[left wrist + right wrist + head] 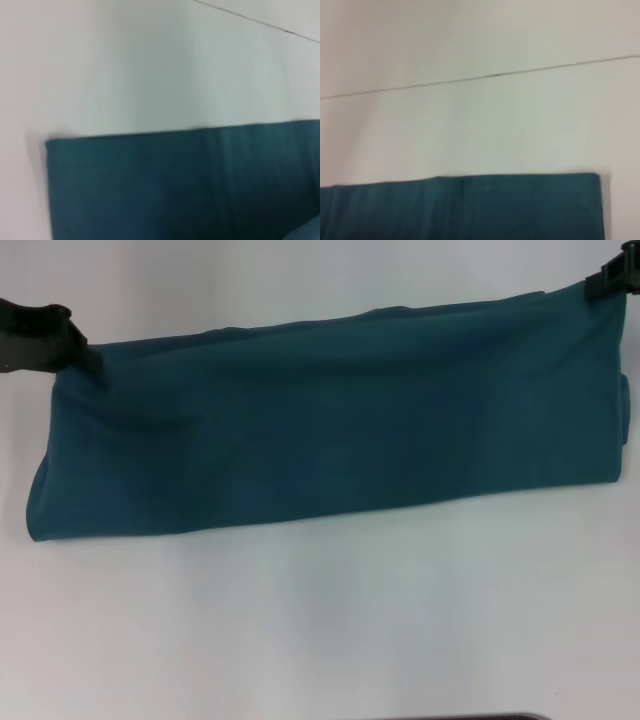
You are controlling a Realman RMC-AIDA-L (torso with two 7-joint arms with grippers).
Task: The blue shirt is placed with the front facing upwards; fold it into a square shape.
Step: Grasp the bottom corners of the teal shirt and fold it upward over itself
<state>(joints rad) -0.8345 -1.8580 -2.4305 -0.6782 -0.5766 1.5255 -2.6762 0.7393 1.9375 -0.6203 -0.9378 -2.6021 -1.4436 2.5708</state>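
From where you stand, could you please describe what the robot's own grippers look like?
Only the head view shows them. The left gripper is black and blocky, a chunky dark housing narrowing to a finger. The right gripper is also black, angular and ridged, mostly cut off by the picture's edge. I see no cables, labels or markings on either. The wrist views show neither gripper.

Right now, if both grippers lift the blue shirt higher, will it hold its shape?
Probably not. The blue shirt sags in a soft band between the left gripper and right gripper, so it looks floppy. Likely light; its folded layers may slide apart.
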